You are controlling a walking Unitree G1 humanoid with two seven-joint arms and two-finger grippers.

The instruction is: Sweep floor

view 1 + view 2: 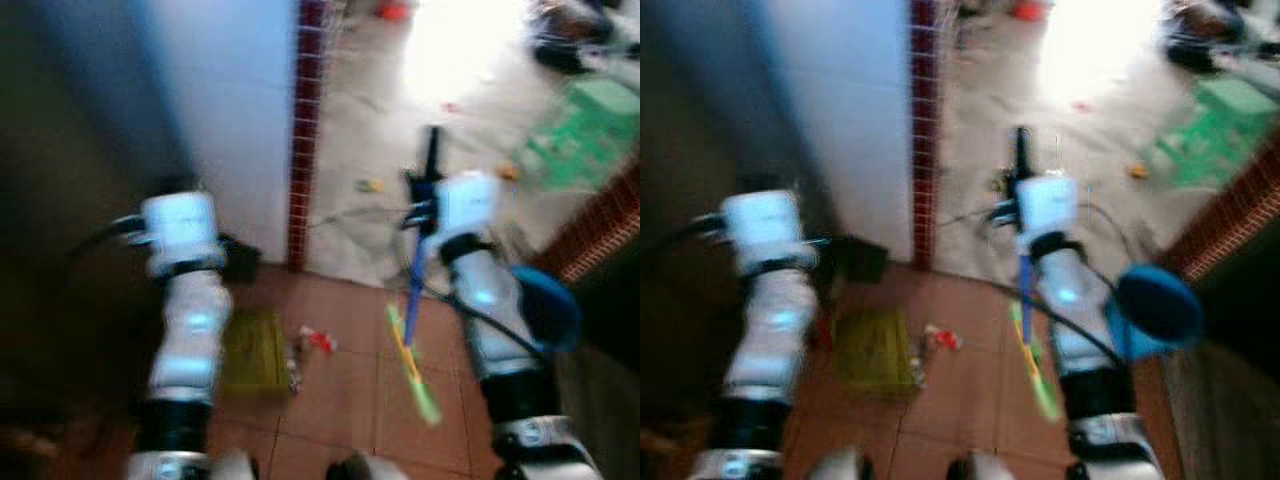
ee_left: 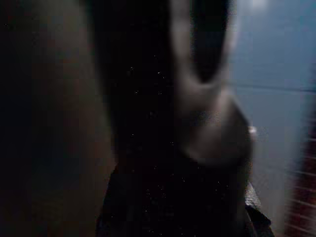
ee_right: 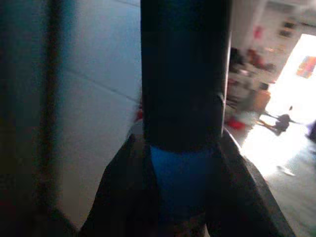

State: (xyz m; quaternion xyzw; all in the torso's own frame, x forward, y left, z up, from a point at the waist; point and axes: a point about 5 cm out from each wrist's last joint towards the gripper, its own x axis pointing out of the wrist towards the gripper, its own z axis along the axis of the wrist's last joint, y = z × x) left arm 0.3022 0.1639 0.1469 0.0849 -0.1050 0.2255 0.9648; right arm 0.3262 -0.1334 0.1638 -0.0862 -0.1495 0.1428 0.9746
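While the head views blur, I see my right gripper clamped on the broom handle, its blue shaft slanting down to green bristles on the red floor tiles. My left gripper is held high near the white wall; I cannot tell its jaws. A yellow-green dustpan lies on the tiles beside my left arm.

Two silver arms reach forward, one blue-handled broom with green bristles, one yellowish-green flat rectangular dustpan, one small red-and-white scrap of litter, one green plastic crate and one round blue object.
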